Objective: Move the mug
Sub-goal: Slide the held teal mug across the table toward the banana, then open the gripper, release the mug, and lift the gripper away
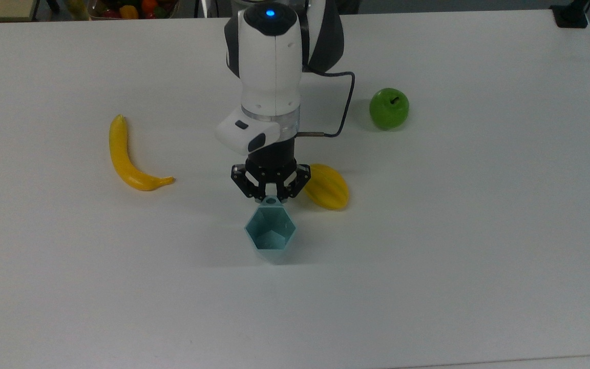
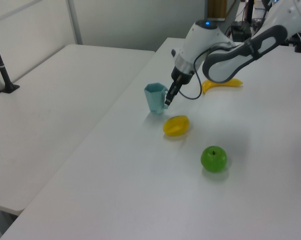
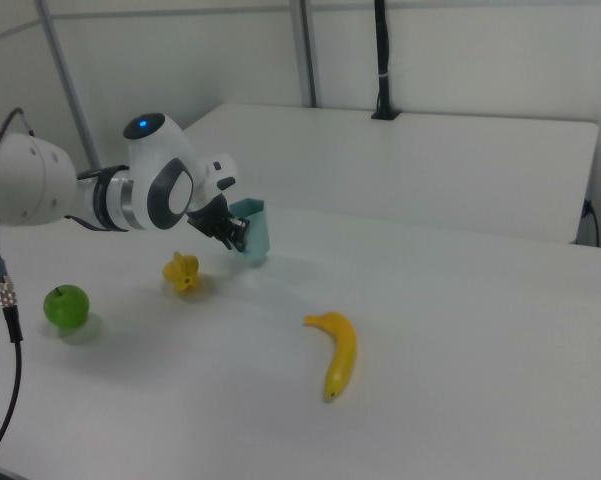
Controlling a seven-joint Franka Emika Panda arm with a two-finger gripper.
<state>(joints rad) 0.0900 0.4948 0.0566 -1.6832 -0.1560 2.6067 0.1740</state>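
Teal mug (image 1: 270, 234) upright above the white tabletop (image 1: 479, 230), our end effector (image 1: 271, 199) clamped on its tab handle, yellow fruit (image 1: 327, 193) just beside, banana (image 1: 127, 159) and apple (image 1: 388, 108) well apart.

White table (image 1: 479, 256) with a smooth, plain top. Lying on it: a yellow banana (image 1: 126, 159) toward the top view's left, a yellow ridged fruit (image 1: 328, 188) near the middle, a green apple (image 1: 388, 108) toward the top view's right. All three well apart. A second white table (image 2: 50, 115) alongside, at the left view's left.
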